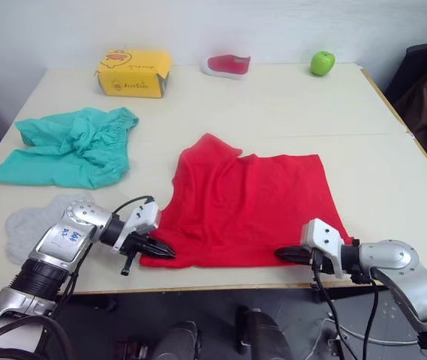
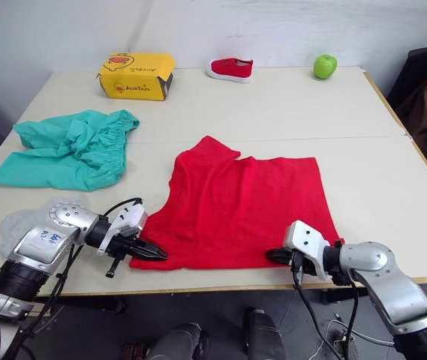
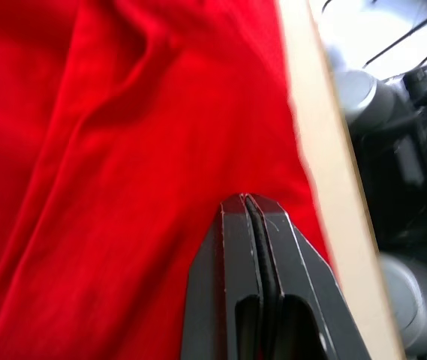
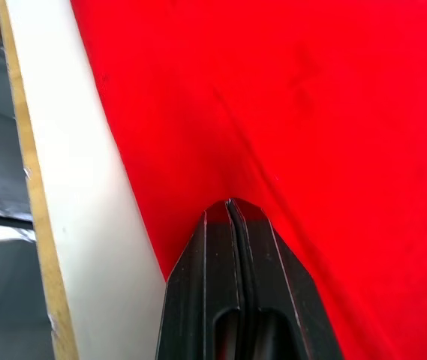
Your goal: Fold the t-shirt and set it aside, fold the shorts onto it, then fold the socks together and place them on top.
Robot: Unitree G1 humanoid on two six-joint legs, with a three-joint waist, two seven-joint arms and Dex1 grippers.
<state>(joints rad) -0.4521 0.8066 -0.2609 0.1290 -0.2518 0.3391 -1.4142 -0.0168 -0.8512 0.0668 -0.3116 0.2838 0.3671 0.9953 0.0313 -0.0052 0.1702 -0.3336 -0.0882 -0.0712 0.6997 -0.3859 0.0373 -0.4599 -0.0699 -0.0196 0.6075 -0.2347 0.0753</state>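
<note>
On the cream table [image 1: 288, 105] lay the shorts [image 1: 70, 146], the socks [image 1: 29, 225], a yellow box [image 1: 133, 73] with unreadable print, and the t-shirt [image 1: 247, 202], whose near edge the left gripper [image 1: 164, 251] and right gripper [image 1: 282, 255] pinched.

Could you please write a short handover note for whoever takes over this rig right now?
Left gripper and right gripper: both shut on the near hem of the t-shirt, each in from its near corner. The t-shirt lies mid-table, partly folded. The shorts lie crumpled at far left, the socks at near left, both untouched. Left: finish the t-shirt, set it aside, then shorts, then socks.
</note>
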